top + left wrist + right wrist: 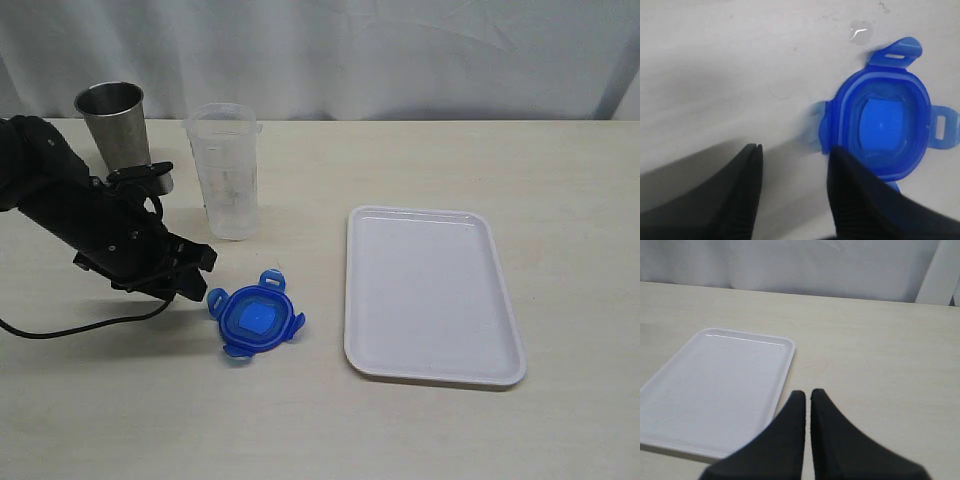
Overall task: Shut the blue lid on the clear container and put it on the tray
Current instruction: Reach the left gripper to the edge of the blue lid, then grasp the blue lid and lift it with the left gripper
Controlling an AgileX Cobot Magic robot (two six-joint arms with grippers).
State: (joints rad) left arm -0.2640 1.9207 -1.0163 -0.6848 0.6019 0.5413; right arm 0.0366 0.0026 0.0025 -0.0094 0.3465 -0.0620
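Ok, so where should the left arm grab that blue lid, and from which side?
Probably from straight above, pinching the blue lid across its raised rim, in the gaps between flaps. It lies flat on the table with four flaps splayed, so a sideways approach finds only thin edges. The left gripper, jaws open, sits beside it.

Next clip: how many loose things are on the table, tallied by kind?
Cups and containers: 2 (steel cup, clear container)
Lids: 1 (blue lid)
Trays: 1 (white tray)
Total: 4
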